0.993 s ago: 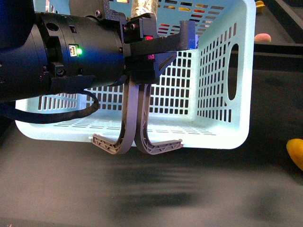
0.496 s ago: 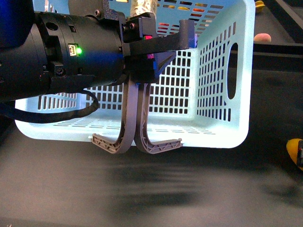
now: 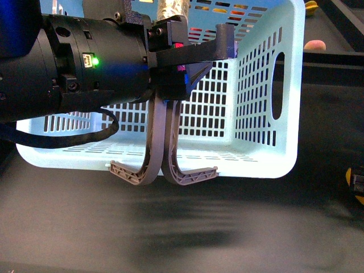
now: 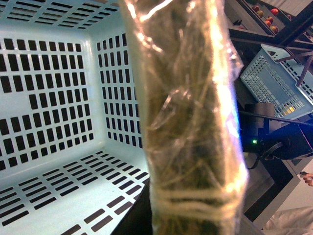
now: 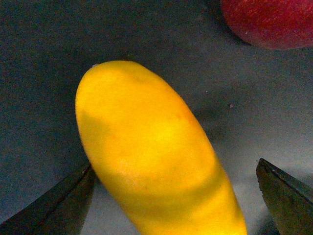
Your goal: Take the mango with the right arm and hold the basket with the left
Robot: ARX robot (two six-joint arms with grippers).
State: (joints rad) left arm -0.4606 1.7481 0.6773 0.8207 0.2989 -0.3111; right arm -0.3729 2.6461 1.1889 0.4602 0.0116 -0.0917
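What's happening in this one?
The left gripper holds the basket by its two handles, which meet under it. The right gripper is open with a finger on either side of the mango, which lies on the dark table. It has not closed on it yet. A red fruit lies close by.

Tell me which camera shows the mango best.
Right wrist view: the mango fills the frame, lying between the fingers of the open right pincer. The front view catches only a yellow sliver at its right edge, partly hidden. The left wrist view shows the basket, no mango.
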